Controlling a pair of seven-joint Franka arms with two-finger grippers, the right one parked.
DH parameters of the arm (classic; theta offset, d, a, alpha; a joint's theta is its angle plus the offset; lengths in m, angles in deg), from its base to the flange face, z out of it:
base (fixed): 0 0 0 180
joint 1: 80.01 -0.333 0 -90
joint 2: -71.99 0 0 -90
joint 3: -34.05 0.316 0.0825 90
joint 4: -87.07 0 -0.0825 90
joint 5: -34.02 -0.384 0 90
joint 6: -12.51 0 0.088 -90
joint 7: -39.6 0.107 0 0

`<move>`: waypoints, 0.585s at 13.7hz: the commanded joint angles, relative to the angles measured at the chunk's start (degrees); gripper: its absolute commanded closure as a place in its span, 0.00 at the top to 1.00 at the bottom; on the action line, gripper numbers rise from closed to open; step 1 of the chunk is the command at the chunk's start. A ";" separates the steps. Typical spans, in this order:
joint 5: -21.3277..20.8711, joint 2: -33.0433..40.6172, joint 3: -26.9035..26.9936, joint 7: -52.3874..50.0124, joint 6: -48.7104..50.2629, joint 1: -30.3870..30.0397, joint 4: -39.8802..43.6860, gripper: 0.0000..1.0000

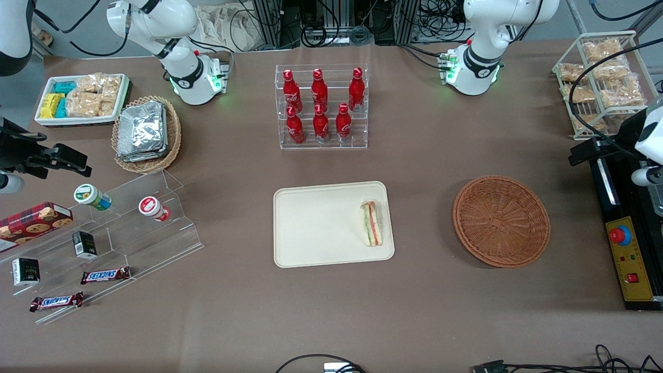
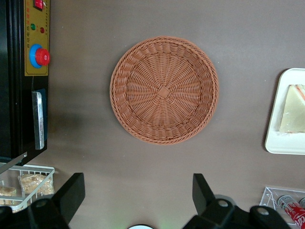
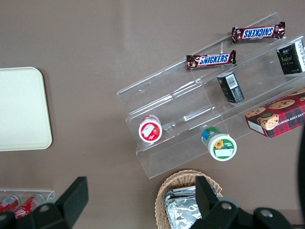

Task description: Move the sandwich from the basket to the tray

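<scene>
The sandwich (image 1: 372,224) lies on the cream tray (image 1: 316,228), at the tray's end nearest the basket. It also shows in the left wrist view (image 2: 291,109) on the tray (image 2: 285,143). The reddish-brown wicker basket (image 1: 501,221) is empty and stands beside the tray, toward the working arm's end; the left wrist view shows its bare inside (image 2: 164,89). My left gripper (image 1: 586,151) hangs high near the working arm's end of the table, farther from the front camera than the basket. It is open and empty (image 2: 137,183), with bare table between its fingers.
A black control box with a red button (image 1: 620,235) lies at the working arm's table end, a wire rack of snack bags (image 1: 601,77) farther back. A clear rack of red bottles (image 1: 321,106) stands farther back than the tray. A foil-packet basket (image 1: 146,133) and acrylic snack steps (image 1: 103,243) sit toward the parked arm's end.
</scene>
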 commanded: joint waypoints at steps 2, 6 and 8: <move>-0.73 -0.71 -0.10 -0.32 1.97 0.14 2.10 1.00; -0.90 -0.71 -0.45 -0.49 2.06 -0.21 2.01 1.00; -0.90 -0.71 -0.45 -0.32 2.41 -0.39 2.01 1.00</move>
